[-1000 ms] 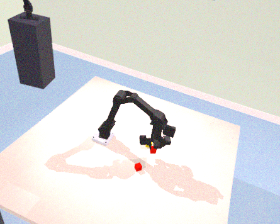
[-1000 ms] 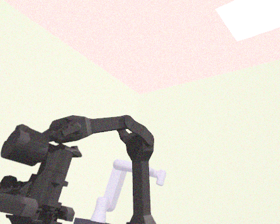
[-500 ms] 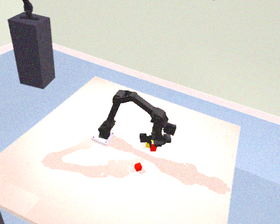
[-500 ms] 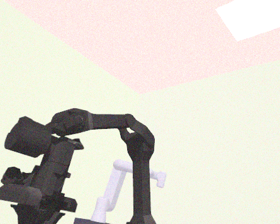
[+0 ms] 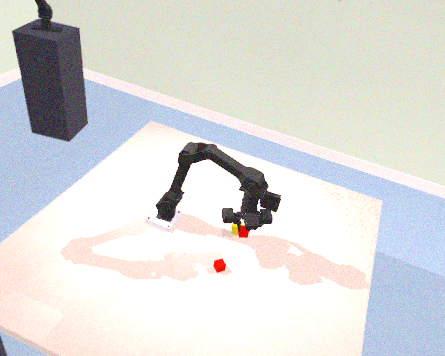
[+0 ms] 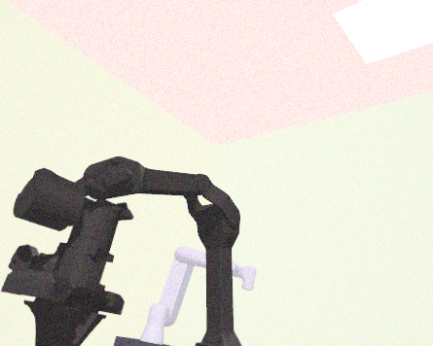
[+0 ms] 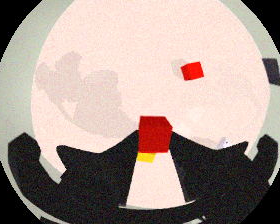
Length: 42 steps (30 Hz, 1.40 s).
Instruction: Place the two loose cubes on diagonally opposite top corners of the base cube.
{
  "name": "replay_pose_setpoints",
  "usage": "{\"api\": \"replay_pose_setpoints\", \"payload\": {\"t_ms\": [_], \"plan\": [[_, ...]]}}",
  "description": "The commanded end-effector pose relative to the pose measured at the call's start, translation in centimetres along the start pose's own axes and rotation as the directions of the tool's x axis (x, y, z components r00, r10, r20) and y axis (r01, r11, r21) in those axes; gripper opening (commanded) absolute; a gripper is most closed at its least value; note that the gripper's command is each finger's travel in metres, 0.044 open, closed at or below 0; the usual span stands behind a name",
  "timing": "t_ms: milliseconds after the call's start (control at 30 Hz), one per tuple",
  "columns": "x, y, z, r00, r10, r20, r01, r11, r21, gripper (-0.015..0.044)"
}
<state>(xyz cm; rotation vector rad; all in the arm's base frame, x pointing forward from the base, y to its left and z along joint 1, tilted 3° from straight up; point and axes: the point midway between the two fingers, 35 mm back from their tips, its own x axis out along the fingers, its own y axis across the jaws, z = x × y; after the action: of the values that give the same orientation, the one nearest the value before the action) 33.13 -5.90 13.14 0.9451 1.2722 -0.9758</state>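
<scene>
From the wrist view, I'm looking at the nearest thing first: my gripper point(image 5: 243, 226) point(image 7: 155, 142) is clamping a red cube point(image 5: 243, 232) point(image 7: 154, 135) between its fingertips. Just beyond it, partly hidden behind that cube, the yellow base cube point(image 5: 235, 229) point(image 7: 146, 157) is showing only a sliver; I'm taking it as my landmark. The held cube is appearing right beside or above the yellow one, and I can't tell from here whether they're touching. Farther off, well apart from the yellow cube, the second red cube point(image 5: 219, 265) point(image 7: 192, 71) is lying on the table point(image 5: 150, 300) point(image 7: 141, 45).

I'm judging the step in hand as lining up the first cap over one top corner of the yellow cube. To do it well, I'm wanting the held cube's underside level and clear of the yellow cube's top while I'm shifting sideways, then a slow straight descent. I'm keeping its center inside the yellow cube's outline, yet far enough toward the corner to leave the opposite one free. Pressing hard or brushing a side could be nudging the base, so I'm planning on light contact, an even opening and a vertical retreat.
</scene>
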Motion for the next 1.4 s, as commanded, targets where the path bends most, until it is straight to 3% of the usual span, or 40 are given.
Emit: {"api": "replay_pose_setpoints", "payload": {"t_ms": [0, 533, 1367], "plan": [[-0.6, 0.0, 0.1, 1.000, 0.001, 0.005, -0.002, 1.000, 0.007, 0.0105], [-2.0, -0.3, -0.2, 1.000, -0.007, 0.002, 0.007, 1.000, -0.004, 0.0105], [0.3, -0.2, -7.9, 1.000, -0.007, -0.006, 0.004, 0.925, -0.380, 0.0105]]}}
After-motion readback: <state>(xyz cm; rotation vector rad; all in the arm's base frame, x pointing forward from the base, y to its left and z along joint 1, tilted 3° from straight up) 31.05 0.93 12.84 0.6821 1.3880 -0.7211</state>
